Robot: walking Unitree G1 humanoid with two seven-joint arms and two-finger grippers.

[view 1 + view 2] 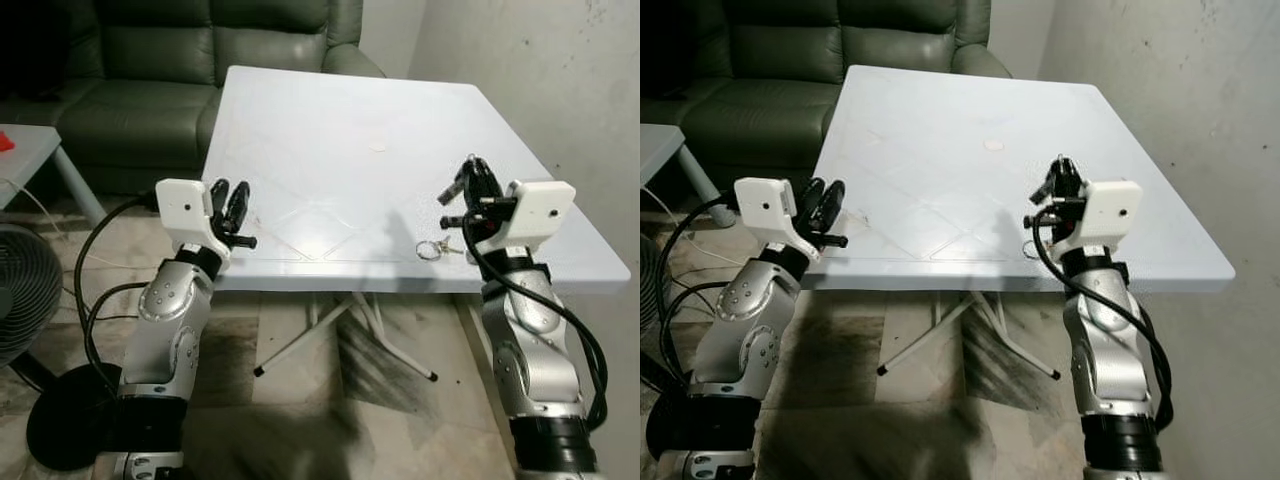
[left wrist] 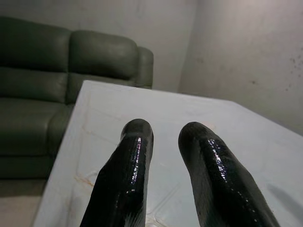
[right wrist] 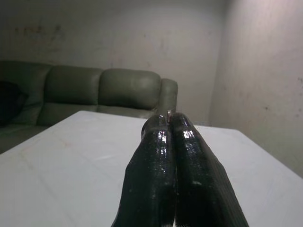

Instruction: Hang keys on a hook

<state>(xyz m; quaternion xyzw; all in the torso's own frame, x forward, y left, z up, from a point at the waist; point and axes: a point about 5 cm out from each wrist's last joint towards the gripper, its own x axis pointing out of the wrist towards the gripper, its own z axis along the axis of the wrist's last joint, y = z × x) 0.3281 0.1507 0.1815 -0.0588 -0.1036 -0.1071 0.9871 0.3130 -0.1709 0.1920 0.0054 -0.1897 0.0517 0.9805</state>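
Note:
A small ring of keys lies on the white table close to its front edge, right of the middle. My right gripper is raised just above and to the right of the keys, pointing up and away over the table. Its fingers are pressed shut, and a tiny metallic glint shows at the tips; what it is cannot be told. At the table's front left corner my left gripper is open, with nothing between its fingers.
A dark green sofa stands behind the table. At the far left are a low grey table and a floor fan. A bare wall runs close along the table's right side. Folding legs cross under the table.

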